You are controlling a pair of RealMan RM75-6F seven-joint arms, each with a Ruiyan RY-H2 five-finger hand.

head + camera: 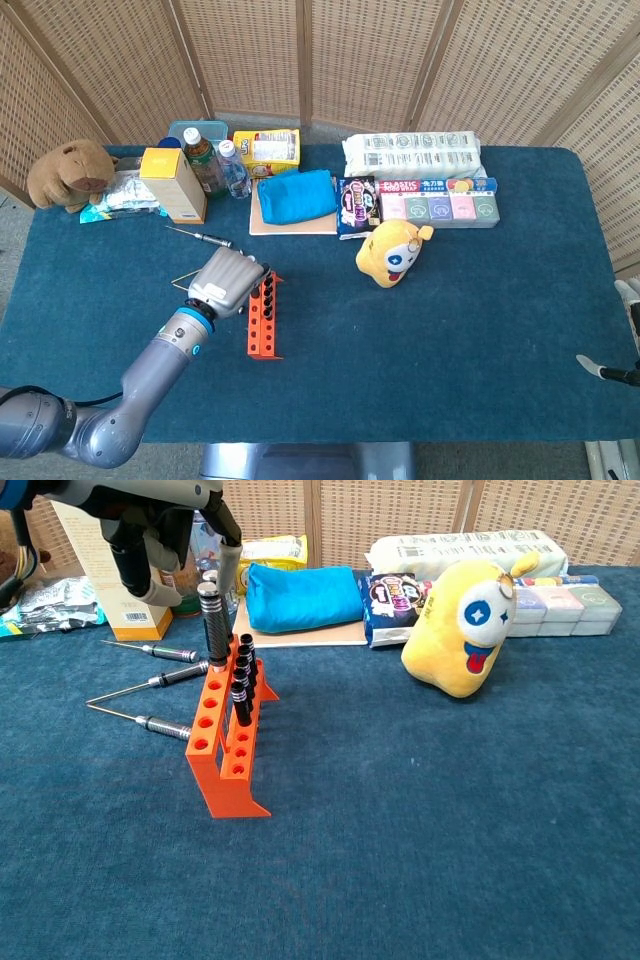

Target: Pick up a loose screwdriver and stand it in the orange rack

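- The screwdriver (pixel 213 625) stands nearly upright, long axis vertical, its tip in a hole at the far end of the orange rack (pixel 228 738); in the chest view its knurled black handle rises just below and at about five o'clock from the left hand (pixel 160 535).
- The left hand's fingers (pixel 229 540) hang spread around the handle top. I judge them apart from it, though contact at the cap cannot be ruled out; nothing seems held.
- In the head view the left hand (pixel 225 282) covers the rack's (pixel 264 325) far end, so the seating cannot be checked there.
- The left hand is by far the nearer. Only a sliver of the right hand (pixel 605 369) shows at the table's three o'clock edge, and its fingers cannot be told.
- Three loose screwdrivers (pixel 140 721) lie flat on the blue felt-like cloth at nine o'clock from the rack, thin steel shafts pointing left, ribbed dark handles toward the rack.
- The rack is hard plastic, a stepped block with two rows of round holes, several already filled with black-handled drivers (pixel 241 685).
- Judgement: the drop-in looks finished. A clean vertical lift away matters, since brushing the tall handle could tilt it.
- Beyond, sit a soft yellow plush toy (pixel 466 620) at two o'clock and a blue pouch (pixel 302 595) at twelve o'clock.
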